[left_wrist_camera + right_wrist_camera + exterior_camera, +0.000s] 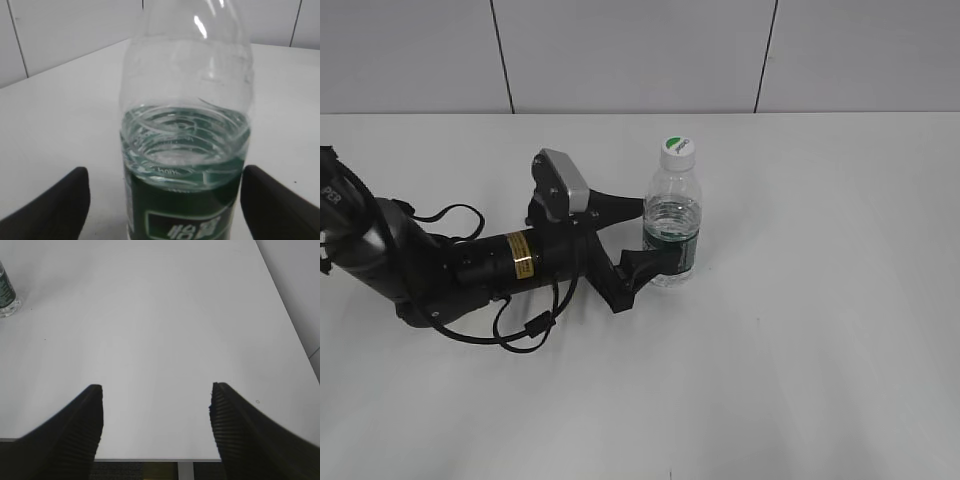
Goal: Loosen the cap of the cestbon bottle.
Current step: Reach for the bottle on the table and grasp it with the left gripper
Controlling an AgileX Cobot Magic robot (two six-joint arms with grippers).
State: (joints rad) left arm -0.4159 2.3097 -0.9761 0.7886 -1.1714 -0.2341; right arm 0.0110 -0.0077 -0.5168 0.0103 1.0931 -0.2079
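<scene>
The cestbon bottle [672,215] stands upright on the white table, clear with a dark green label band and some water in it. Its white cap [677,148] with a green patch sits on the neck. My left gripper [645,236] lies low at the bottle's left side, with its two black fingers around the label band. In the left wrist view the bottle [185,125] fills the space between the fingers [162,200]. There is a gap at the left finger, and the right finger is at the bottle's edge. The cap is out of that view. My right gripper [156,405] is open and empty.
The white table [820,330] runs back to a tiled wall. The left arm and its cables [470,270] lie across the left side. In the right wrist view the bottle's base [6,297] shows far at the top left, and the table's edge [150,459] lies under the fingers.
</scene>
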